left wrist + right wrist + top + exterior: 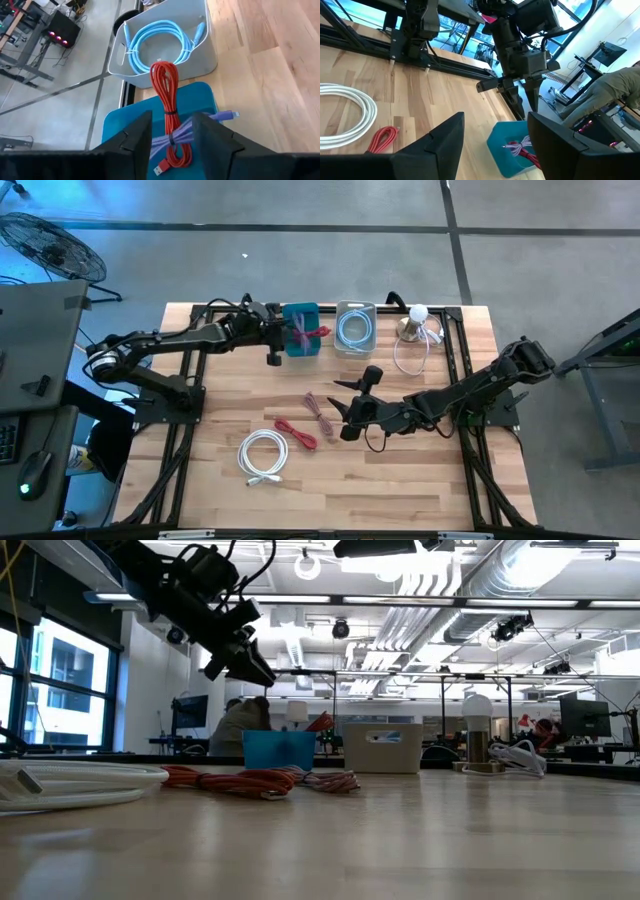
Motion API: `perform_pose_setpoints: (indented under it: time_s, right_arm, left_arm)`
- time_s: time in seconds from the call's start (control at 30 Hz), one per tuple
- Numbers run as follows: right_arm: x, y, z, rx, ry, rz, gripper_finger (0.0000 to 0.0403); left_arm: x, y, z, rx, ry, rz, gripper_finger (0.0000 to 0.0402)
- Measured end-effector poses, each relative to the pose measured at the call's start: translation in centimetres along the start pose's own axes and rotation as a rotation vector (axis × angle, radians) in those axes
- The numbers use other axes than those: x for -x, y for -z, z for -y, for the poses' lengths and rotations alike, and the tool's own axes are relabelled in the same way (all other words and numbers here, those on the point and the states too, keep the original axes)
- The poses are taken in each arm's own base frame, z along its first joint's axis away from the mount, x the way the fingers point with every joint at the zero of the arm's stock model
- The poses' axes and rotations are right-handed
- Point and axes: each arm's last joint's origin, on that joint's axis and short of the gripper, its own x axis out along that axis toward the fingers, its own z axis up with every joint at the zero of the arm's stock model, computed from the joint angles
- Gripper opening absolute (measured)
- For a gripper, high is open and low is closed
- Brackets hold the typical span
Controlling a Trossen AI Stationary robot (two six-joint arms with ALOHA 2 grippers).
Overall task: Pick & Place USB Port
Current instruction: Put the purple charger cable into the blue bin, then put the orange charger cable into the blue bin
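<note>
The blue bin (301,330) (200,97) stands near the table's far edge and holds a red coiled cable (167,95) and a purple cable (220,116). The red cable's looped end rests over the bin's rim, toward the white bin (355,328). My left gripper (278,338) (245,665) (172,120) hovers open above the blue bin, clear of it. My right gripper (342,408) (495,125) is open over mid-table, close to a brownish cable (320,412) and a red cable (295,433) that lie flat on the wood.
The white bin (165,45) holds a light blue cable (160,42). A lamp (415,320) with a loose white cord stands at the far right. A white coiled cable (262,455) (345,112) lies toward the near edge. Black frame rails run along both sides.
</note>
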Motion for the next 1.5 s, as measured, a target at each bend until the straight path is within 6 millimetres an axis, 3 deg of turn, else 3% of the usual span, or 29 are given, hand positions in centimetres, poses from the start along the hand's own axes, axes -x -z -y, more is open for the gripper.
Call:
perform_pose_setpoints:
  time_s: [0.27, 0.53, 0.8, 1.1, 1.5]
  right_arm:
    - [0.0, 0.3, -0.1, 0.012, -0.022, -0.018, 0.021]
    - [0.1, 1.3, -0.3, 0.027, -0.048, -0.096, 0.021]
    - [0.1, 1.5, -0.4, 0.037, -0.077, -0.105, 0.021]
    - [0.1, 1.6, -0.5, 0.044, -0.101, -0.11, 0.021]
    - [0.1, 1.6, -0.6, 0.044, -0.145, -0.107, 0.021]
  left_arm:
    - [0.0, -0.1, 0.3, 0.042, 0.08, 0.046, 0.0144]
    - [0.7, -1.7, 3.5, -0.031, 0.303, 0.11, 0.0145]
    - [3.8, -4.2, 6.7, -0.117, 0.404, 0.146, 0.0145]
    - [8.6, -5.2, 9.2, -0.14, 0.456, 0.088, 0.0145]
    - [9.6, -5.8, 12.6, -0.216, 0.603, 0.076, 0.0145]
